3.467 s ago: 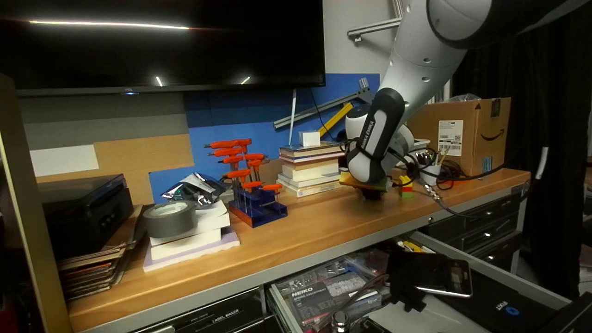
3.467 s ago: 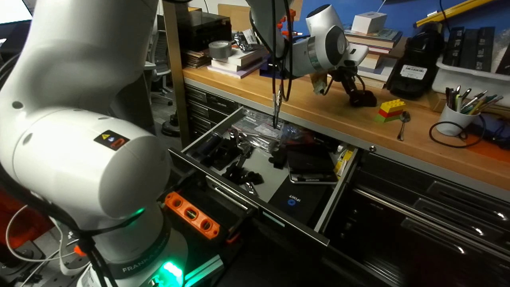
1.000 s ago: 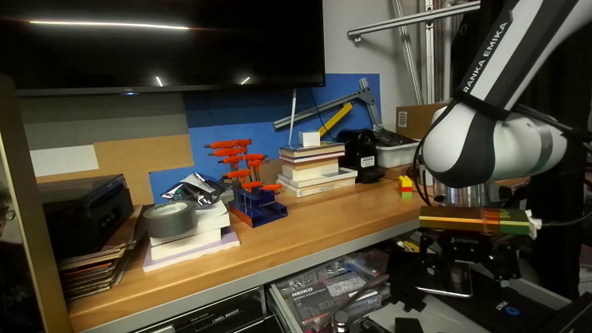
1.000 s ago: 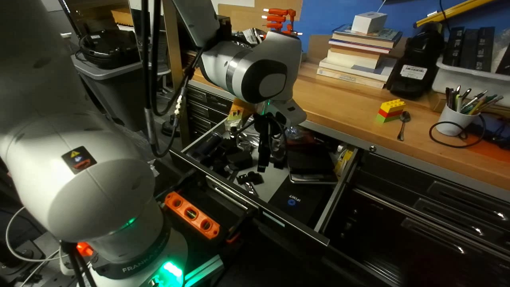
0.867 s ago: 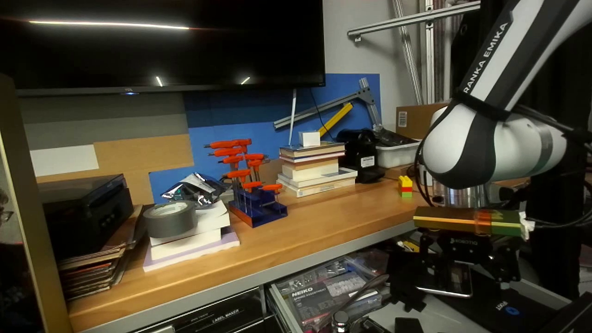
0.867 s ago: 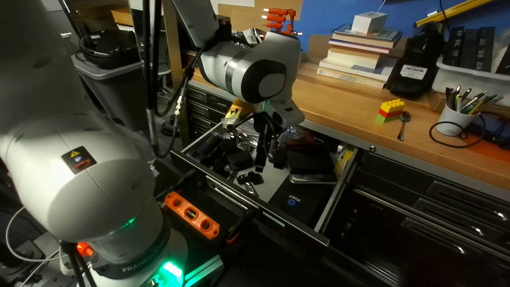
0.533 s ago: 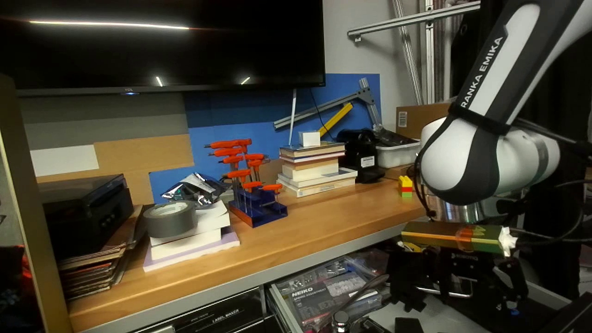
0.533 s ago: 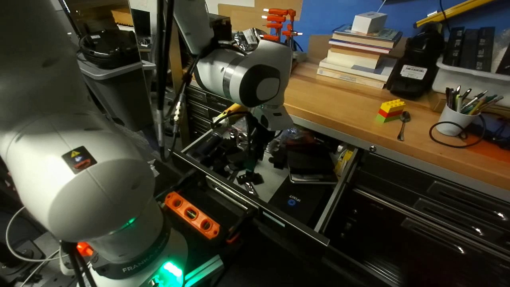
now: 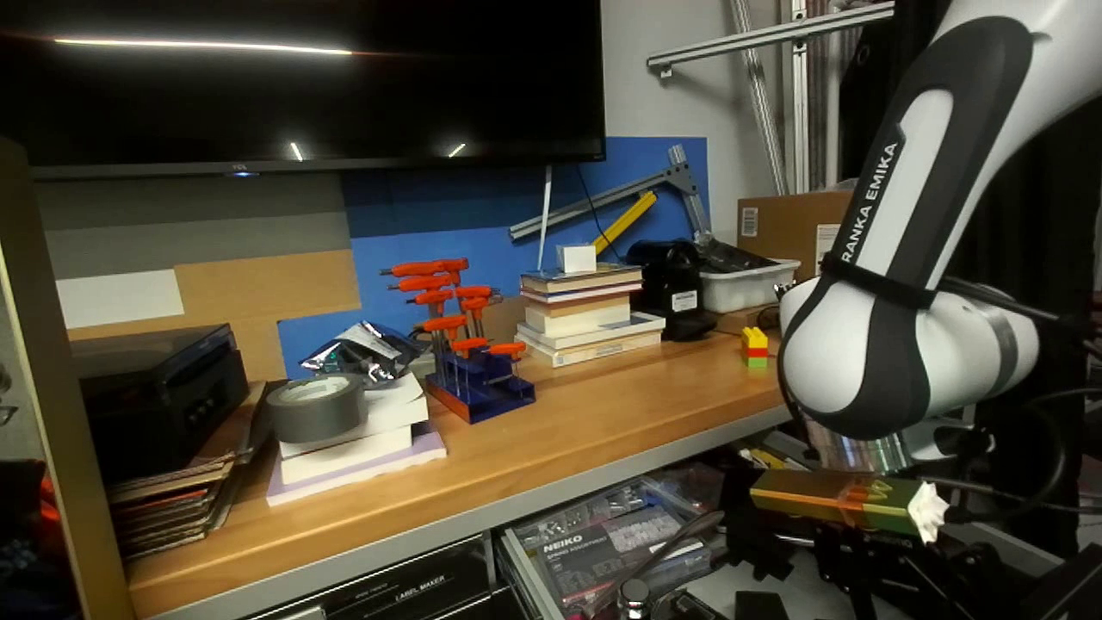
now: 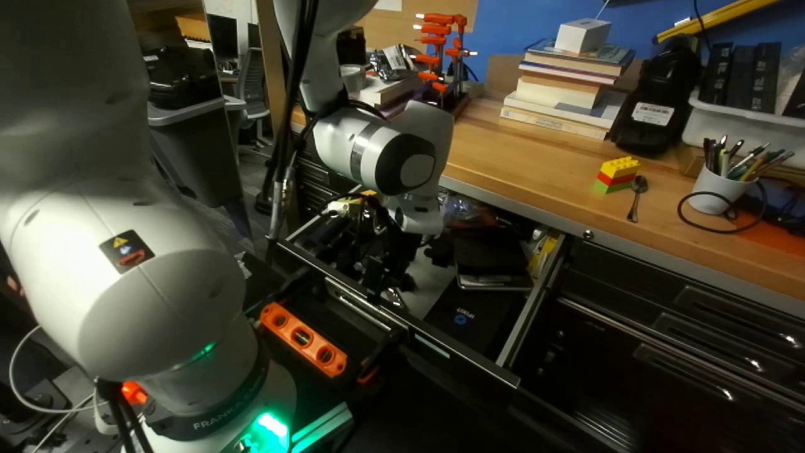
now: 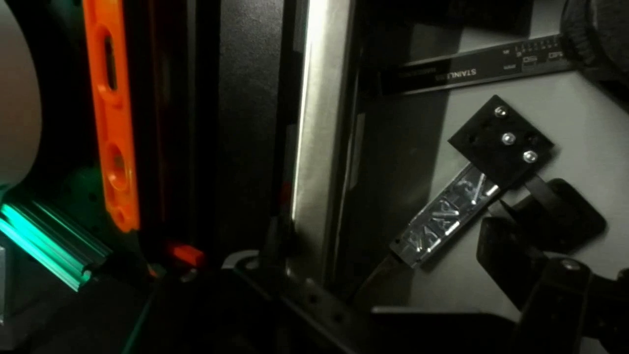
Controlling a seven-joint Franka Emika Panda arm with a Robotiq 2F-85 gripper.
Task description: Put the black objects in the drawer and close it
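Drawer (image 10: 530, 307): stands open, lower centre in an exterior view; closing left to do.
Black block (image 9: 760, 605): lies inside the drawer, bottom edge in an exterior view; seemingly put away, full count of the load not tellable.
Gripper (image 11: 376, 253): spread wide, apparently pinching nothing; foot of the wrist view, near the drawer's front.
Black case (image 10: 657, 94): on the bench (image 10: 541, 170), upper right; probably not wanted.

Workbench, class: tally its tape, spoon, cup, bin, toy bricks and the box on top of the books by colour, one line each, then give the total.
White: 3 (cup, bin, box)
Grey or silver: 2 (tape, spoon)
Multicoloured: 1 (toy bricks)
Total: 6
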